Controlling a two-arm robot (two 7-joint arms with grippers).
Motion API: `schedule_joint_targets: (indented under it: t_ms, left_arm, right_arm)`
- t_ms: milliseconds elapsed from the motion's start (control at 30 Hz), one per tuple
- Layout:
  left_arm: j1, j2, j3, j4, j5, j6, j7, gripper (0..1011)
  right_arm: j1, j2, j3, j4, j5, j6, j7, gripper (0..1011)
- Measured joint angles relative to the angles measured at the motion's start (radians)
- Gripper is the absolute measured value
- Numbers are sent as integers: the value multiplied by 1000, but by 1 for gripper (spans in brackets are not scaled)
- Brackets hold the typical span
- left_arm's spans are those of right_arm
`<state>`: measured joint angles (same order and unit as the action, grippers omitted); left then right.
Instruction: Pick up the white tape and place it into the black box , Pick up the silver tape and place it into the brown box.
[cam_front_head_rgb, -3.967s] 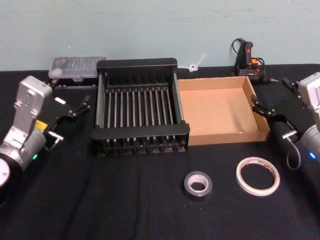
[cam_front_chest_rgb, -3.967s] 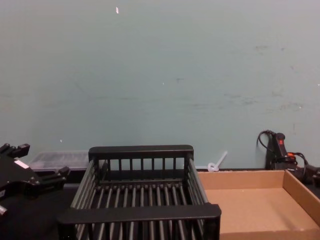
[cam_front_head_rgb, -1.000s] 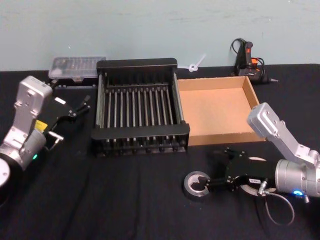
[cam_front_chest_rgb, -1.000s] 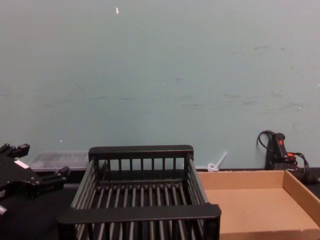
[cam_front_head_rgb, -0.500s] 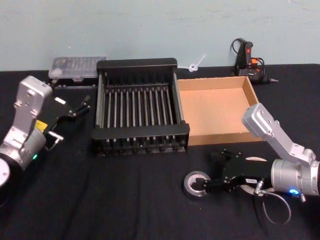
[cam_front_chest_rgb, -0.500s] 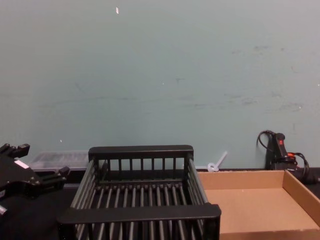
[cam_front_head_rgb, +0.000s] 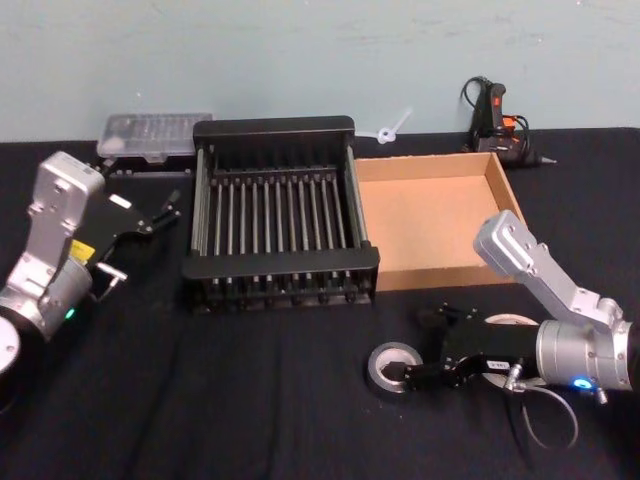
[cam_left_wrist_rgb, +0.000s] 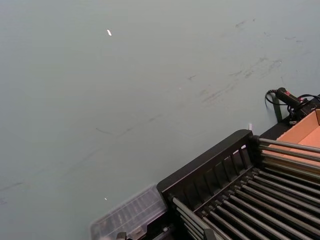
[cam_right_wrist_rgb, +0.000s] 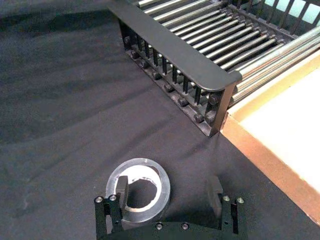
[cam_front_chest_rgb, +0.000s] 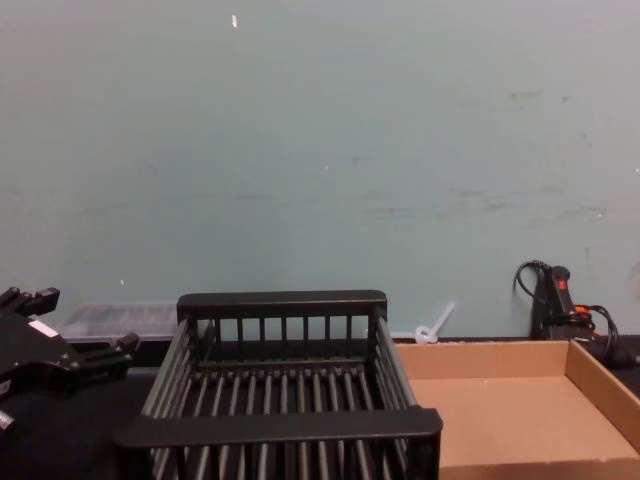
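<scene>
Now right gripper (cam_right_wrist_rgb: 170, 197) low over silver tape (cam_right_wrist_rgb: 138, 194) before black box (cam_front_head_rgb: 275, 215), fingers apart, one in core. You centre on wall, then close. Left gripper (cam_front_head_rgb: 150, 215) parked, open.

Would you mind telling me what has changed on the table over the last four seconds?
The right gripper swung in from beside the brown box and came down at the silver tape, open, one finger inside the roll's core, one outside. Its arm now covers most of the white tape. Both tapes, both boxes and the left gripper stayed where they were.
</scene>
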<state>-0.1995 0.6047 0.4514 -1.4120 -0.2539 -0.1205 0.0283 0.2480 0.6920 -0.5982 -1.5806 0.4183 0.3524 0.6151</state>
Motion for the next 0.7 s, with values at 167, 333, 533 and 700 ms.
schedule_joint_targets:
  t_ms: [167,333,533,700]
  left_arm:
    - [0,0,0,0,0,0,0,1001]
    - [0,0,0,0,0,0,0,1001]
    - [0,0,0,0,0,0,0,1001]
    - [0,0,0,0,0,0,0,1001]
  right_arm:
    - [6,-3,-7,4,-5,3,1,1002]
    - [11,-7,-12,11,-11,4,0,1003]
    - [17,-13,-17,20,-20,6,-1,1002]
    - [19,-17,-20,25,-26,8,-2,1002]
